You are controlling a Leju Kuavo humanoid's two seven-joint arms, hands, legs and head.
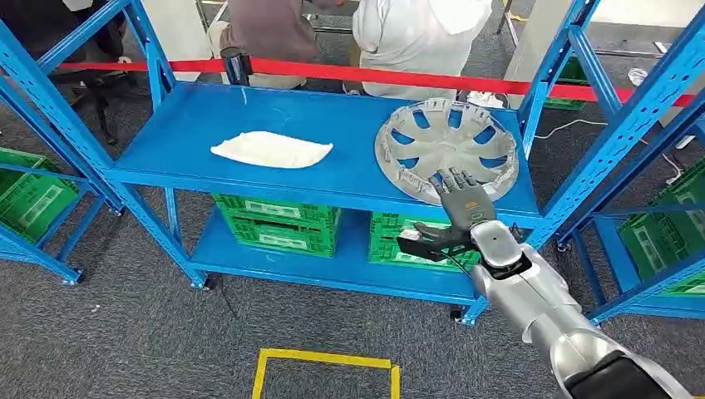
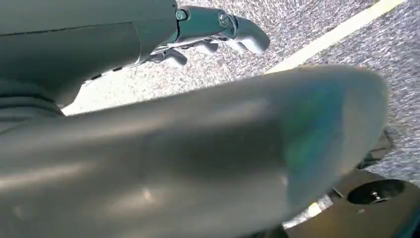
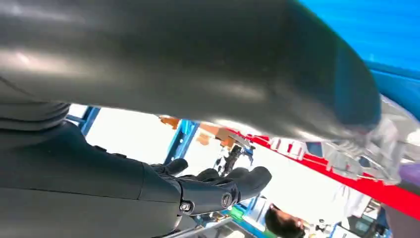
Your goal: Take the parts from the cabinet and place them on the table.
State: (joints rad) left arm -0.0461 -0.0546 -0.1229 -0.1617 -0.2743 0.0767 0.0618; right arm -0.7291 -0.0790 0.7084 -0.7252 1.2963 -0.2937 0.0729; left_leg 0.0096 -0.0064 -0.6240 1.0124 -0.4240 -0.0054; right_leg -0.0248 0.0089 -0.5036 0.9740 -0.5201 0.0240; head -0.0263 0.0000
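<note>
A silver hubcap [image 1: 446,141] lies flat at the right end of the blue shelf [image 1: 274,179], and a flat white part [image 1: 272,150] lies near the middle. My right hand [image 1: 464,209] reaches in at the hubcap's near rim. Its fingers [image 1: 454,184] lie spread over that rim and darker parts of the hand hang below the shelf edge. In the right wrist view the hubcap's rim [image 3: 381,148] sits just past the thumb tip, and the dark fingers [image 3: 223,191] hold nothing. My left hand [image 2: 198,148] hangs over the floor, its fingers [image 2: 218,25] loose and holding nothing.
Green crates [image 1: 278,223] stand on the lower shelf. Blue uprights [image 1: 582,174] frame the right side of the shelf. A red barrier tape [image 1: 366,75] runs behind it, with people [image 1: 416,37] beyond. More racks with green crates flank both sides. Yellow tape [image 1: 324,362] marks the floor.
</note>
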